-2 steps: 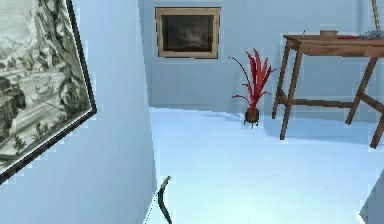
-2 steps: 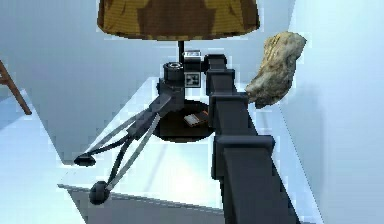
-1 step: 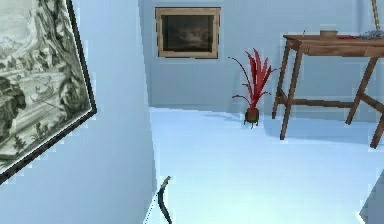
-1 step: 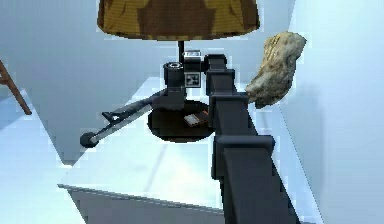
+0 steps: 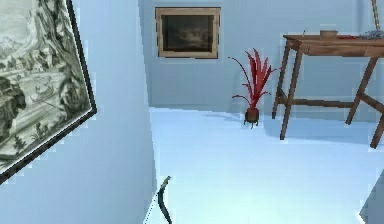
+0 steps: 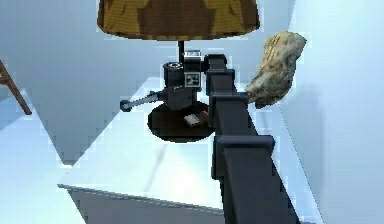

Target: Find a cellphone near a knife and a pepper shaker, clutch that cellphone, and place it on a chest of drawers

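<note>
2 views: arm side, the tool [image 6: 137,101] near a lamp [image 6: 178,20], its hold I cannot tell; forward, a red plant [image 5: 253,84].

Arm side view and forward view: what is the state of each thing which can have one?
Lamp: upright on the white top.
Tool: near the lamp's base, its hold unclear.
Arm: reaching out over the white top.
Red plant: upright in its pot.
Wooden table: standing on its legs.
Framed painting: hanging level.

Dark segmented square arm [image 6: 243,150] — dark thin-fingered claw [image 6: 131,102].
</note>
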You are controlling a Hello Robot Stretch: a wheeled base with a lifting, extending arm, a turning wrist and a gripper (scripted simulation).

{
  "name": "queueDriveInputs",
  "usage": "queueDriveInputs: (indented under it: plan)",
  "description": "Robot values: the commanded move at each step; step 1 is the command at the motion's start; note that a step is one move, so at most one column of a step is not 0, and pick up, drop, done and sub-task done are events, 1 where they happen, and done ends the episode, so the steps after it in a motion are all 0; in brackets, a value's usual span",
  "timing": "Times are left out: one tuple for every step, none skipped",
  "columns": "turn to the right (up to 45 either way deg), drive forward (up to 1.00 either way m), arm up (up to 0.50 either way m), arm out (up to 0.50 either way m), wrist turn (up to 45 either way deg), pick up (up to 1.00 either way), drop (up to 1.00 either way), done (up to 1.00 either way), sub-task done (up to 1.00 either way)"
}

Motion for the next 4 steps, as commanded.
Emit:
queueDriveInputs:
  plan:
    - [0.0, 0.00, 0.00, 0.00, 45.0, 0.00, 0.00, 0.00, 0.00]
    - [0.0, 0.00, -0.12, 0.00, 0.0, 0.00, 0.00, 0.00, 0.00]
    - [0.0, 0.00, 0.00, 0.00, 0.0, 1.00, 0.00, 0.00, 0.00]
    - [0.0, 0.00, 0.10, 0.00, 0.0, 0.00, 0.00, 0.00, 0.00]
